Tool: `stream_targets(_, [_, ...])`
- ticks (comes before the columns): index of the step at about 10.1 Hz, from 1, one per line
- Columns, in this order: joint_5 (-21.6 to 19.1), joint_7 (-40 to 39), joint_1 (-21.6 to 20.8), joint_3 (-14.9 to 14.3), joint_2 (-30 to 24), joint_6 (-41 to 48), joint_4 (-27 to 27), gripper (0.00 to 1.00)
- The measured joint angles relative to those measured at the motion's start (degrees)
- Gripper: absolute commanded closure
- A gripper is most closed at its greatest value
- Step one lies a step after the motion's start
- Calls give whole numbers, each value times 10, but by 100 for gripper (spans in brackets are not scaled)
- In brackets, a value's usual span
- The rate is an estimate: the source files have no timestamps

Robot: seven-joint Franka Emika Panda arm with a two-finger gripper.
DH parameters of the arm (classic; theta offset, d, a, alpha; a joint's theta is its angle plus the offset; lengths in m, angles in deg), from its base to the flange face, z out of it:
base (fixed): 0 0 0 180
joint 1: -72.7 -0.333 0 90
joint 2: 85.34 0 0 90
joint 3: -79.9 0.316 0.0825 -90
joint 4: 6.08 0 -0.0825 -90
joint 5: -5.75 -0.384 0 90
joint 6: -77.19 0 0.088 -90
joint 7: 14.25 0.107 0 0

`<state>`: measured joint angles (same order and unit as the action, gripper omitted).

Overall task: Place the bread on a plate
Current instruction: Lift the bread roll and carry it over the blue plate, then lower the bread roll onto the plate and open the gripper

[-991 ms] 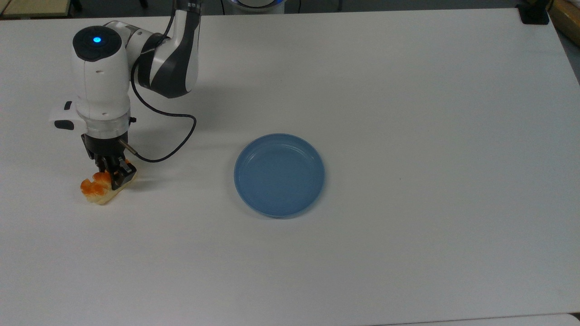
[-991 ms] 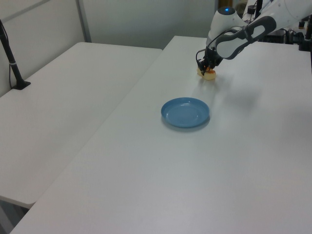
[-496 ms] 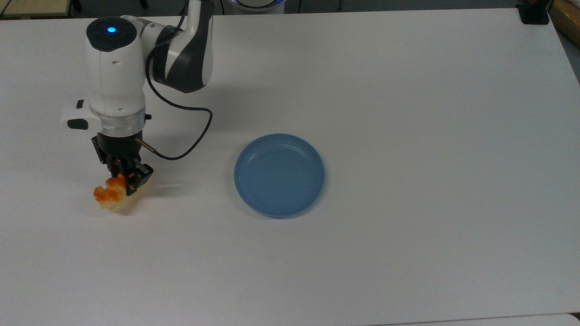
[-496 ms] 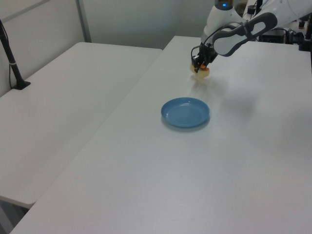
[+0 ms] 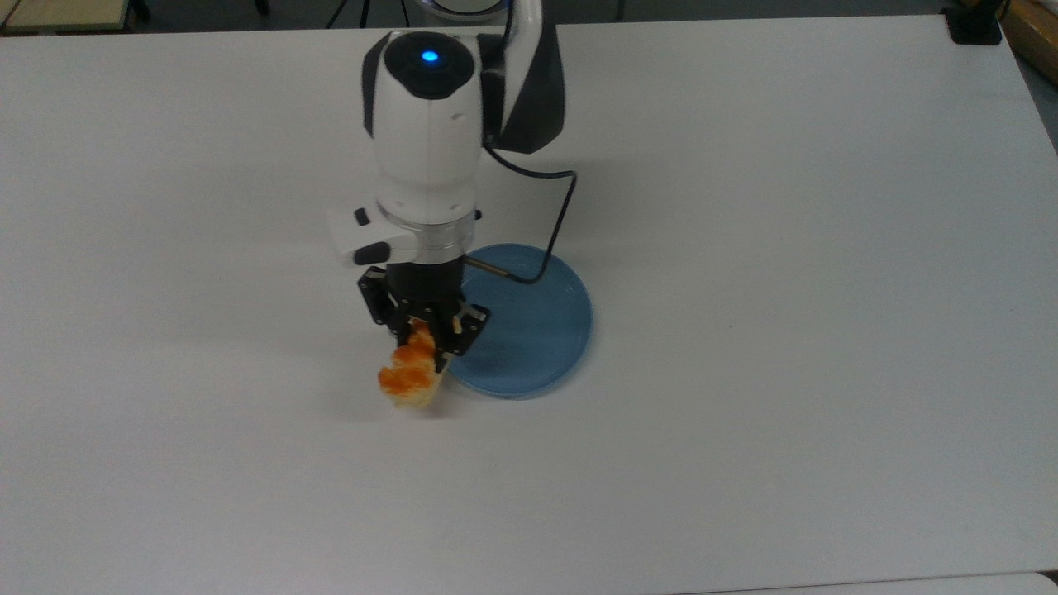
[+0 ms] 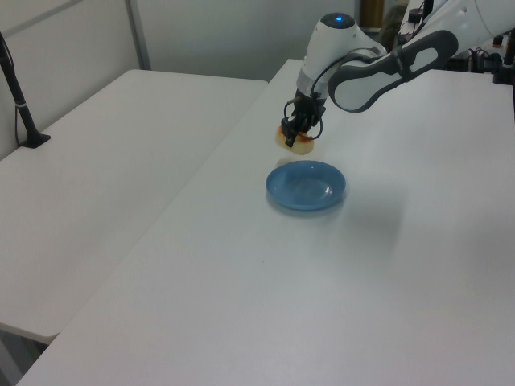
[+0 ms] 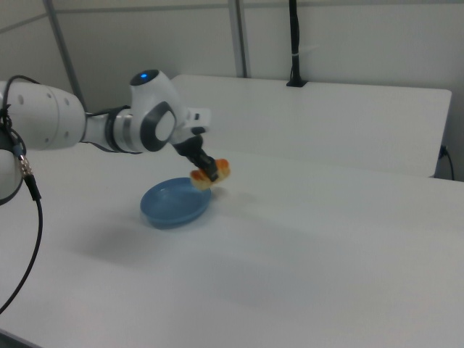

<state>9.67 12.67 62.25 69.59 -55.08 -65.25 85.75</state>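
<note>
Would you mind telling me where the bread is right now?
The bread is held in the gripper, lifted off the table, at the plate's left edge in the top view.

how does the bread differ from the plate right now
The bread is small, oblong, pale yellow with orange-brown glaze; the plate is round, plain blue and wider. The bread hangs in the air, clamped in the gripper; the plate lies flat on the white table. The bread is lumpy, the plate smooth.
</note>
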Motion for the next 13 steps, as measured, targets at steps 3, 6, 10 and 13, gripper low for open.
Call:
stream_targets(3, [0, 25, -64, 0, -4, 27, 0, 57])
stream_targets(6, [0, 25, -68, 17, -19, 100, 5, 49])
stream_targets(10, [6, 25, -69, 31, -18, 112, 38, 0])
stream_targets(13, [13, 30, -58, 31, -18, 122, 37, 0])
